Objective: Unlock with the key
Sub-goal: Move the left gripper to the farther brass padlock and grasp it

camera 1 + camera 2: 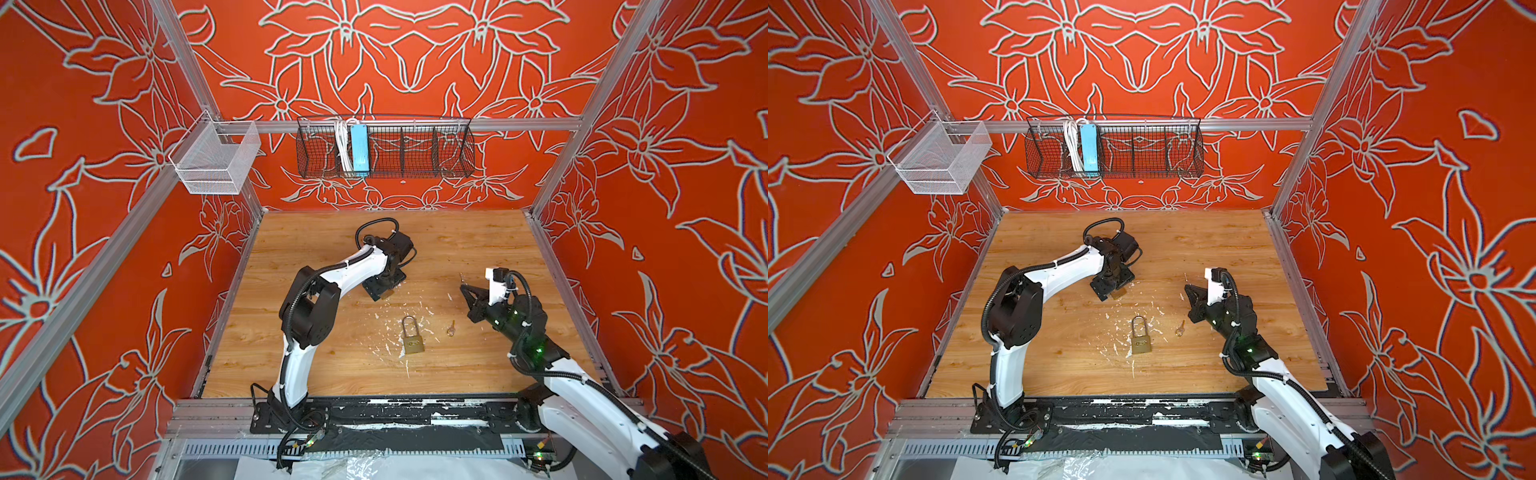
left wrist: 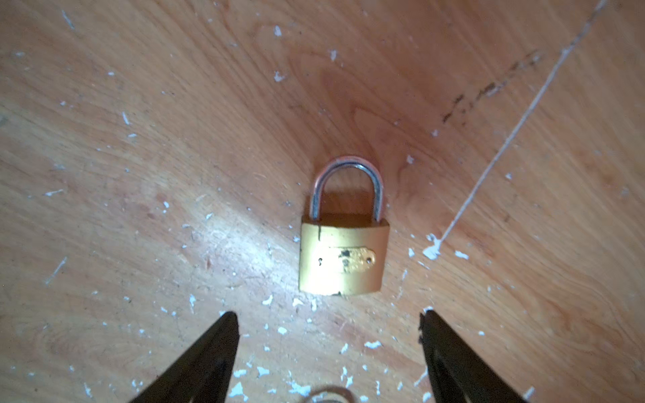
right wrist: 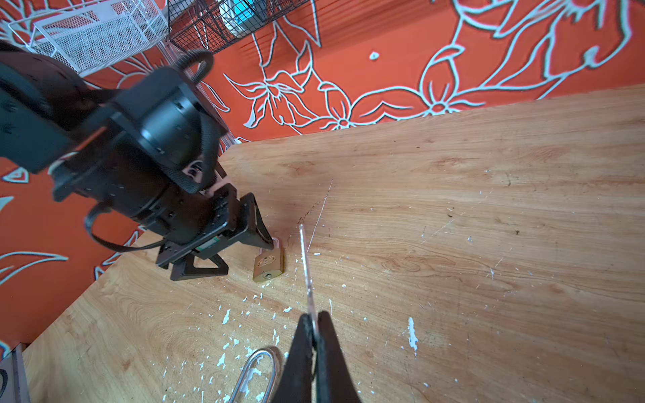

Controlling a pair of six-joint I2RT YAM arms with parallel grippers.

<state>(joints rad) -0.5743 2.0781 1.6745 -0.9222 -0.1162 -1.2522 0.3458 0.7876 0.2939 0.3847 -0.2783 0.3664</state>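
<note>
Looking down the left wrist camera, I have the left gripper [image 2: 328,317] poised over the small padlock [image 2: 343,258], jaws spread wide and gripping nothing. The lock lies flat on the table [image 1: 478,241] just ahead of the fingertips. I read that straddle as the set-up for pinning the body so it cannot skate when the key goes in. The right gripper [image 3: 314,315] is clamped tight on a thin silver key [image 3: 306,272], seen edge-on and sticking straight out past the tips, which leaves the blade free to enter. From the right wrist camera the lock's keyhole end faces roughly toward that blade, though the two are well apart. A long-shackle padlock [image 1: 412,340] and a loose key [image 1: 451,329] lie nearer the robot's base, between the two arms, untouched. The left arm is arched, elbow high, wrist folded so the gripper points down at the table. The right arm reaches forward lower, gripper angled toward the middle of the table and clear of the wood.
</note>
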